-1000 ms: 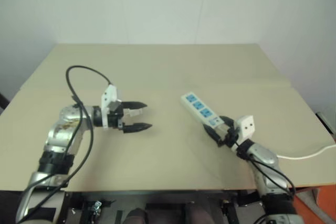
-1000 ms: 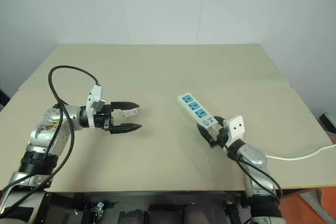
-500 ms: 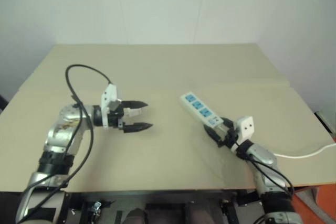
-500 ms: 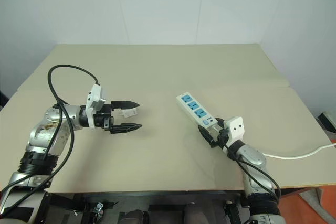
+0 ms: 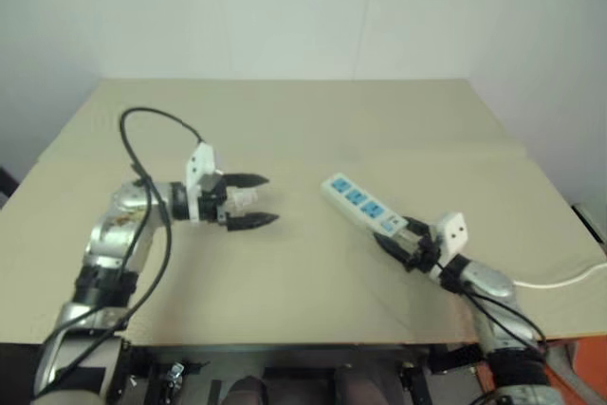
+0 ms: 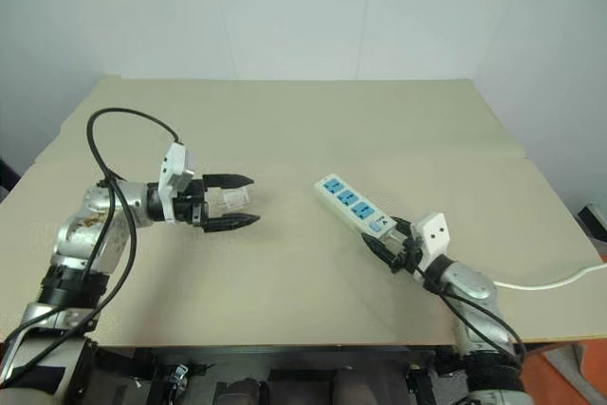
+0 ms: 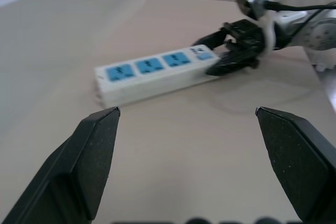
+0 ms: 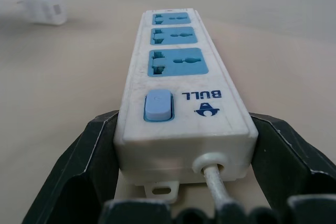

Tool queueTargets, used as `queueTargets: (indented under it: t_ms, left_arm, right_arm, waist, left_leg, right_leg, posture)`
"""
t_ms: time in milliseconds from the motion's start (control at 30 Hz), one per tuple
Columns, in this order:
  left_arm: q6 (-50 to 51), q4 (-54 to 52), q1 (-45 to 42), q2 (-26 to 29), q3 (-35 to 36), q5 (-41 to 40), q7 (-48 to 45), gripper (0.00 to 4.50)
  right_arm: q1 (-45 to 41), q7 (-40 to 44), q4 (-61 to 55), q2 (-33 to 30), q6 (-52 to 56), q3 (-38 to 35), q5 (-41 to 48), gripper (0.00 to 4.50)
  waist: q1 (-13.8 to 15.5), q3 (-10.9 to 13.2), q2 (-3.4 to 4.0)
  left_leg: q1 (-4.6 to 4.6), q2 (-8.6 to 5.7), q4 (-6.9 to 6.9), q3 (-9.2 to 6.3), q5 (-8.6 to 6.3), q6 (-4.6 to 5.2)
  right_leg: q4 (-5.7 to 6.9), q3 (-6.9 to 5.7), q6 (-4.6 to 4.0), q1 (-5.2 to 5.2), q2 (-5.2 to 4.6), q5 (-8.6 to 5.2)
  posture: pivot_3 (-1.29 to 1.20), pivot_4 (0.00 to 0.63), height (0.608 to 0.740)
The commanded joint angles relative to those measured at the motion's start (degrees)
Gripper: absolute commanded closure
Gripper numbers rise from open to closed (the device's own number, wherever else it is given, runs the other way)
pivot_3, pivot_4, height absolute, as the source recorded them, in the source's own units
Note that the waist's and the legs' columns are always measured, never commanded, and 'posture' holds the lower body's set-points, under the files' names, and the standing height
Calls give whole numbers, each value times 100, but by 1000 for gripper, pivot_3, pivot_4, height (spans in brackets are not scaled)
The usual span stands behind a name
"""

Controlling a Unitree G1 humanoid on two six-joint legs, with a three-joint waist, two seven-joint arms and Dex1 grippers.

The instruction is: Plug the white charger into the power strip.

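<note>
Rightward, left pincer [image 6: 244, 201] level, gaping.

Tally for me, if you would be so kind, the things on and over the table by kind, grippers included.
power strip: 1
white charger: 1
cord: 1
grippers: 2, the left gripper and the right gripper
Total: 5

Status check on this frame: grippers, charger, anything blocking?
Left gripper open at the white charger, not gripping it. Right gripper clamped on the power strip at its switch end. All three sockets free, nothing in the way.
</note>
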Motion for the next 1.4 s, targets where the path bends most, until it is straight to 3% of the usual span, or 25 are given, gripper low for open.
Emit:
queueTargets:
  t_ms: [33,267,433,633,900,1133,1400]
  left_arm:
    - [-148,238,-342,5,114,112,145,0]
    - [-49,486,-930,-101,-37,589,714,0]
    - [1305,908,-1715,82,-315,518,341,0]
    - [1202,1601,-2486,183,-932,1090,-95,0]
    - [1117,4000,-3959,-624,-1391,2239,930,0]
    - [1241,5777,-5003,-1090,-1993,3160,550,0]
    - [255,6459,-5377,-1577,-2876,4367,-153,0]
  right_arm:
    - [276,1042,-576,-553,-169,-291,636,1098]
    - [376,2520,-1100,-1213,326,-171,1517,1098]
    - [-195,2877,-1084,-928,598,467,1432,1098]
    - [-925,3291,-502,-511,385,1201,1004,1098]
    - [-1760,3376,716,174,-168,1634,361,1098]
    - [-2082,3152,1550,654,-712,1631,-23,1098]
    - [-2113,3027,1841,945,-986,1656,-291,1098]
  waist:
    - [3,0,0]
    - [-19,1,-2]
    - [-75,2,-3]
    - [-50,3,-2]
    - [-19,5,-3]
    - [-79,9,-5]
    - [-85,9,-5]
  left_leg:
    - [0,0,0,1,0,0]
    - [3,0,4,0,0,0]
    - [3,4,7,-2,0,0]
    - [-6,0,8,-3,0,0]
    - [-16,-2,23,-8,0,0]
    - [-27,-2,20,-9,0,0]
    - [-27,-3,20,-8,0,0]
  right_leg:
    - [0,1,0,-1,0,0]
    - [4,1,3,2,3,0]
    - [8,0,4,1,9,0]
    - [4,-2,6,-5,7,-3]
    - [4,-10,7,-7,5,-2]
    - [11,-10,7,-22,7,-2]
    - [12,-8,8,-22,7,-3]
  posture:
    - [0,150,740]
    - [0,150,740]
    - [0,150,740]
    - [0,150,740]
    - [0,150,740]
    - [0,150,740]
    - [0,150,740]
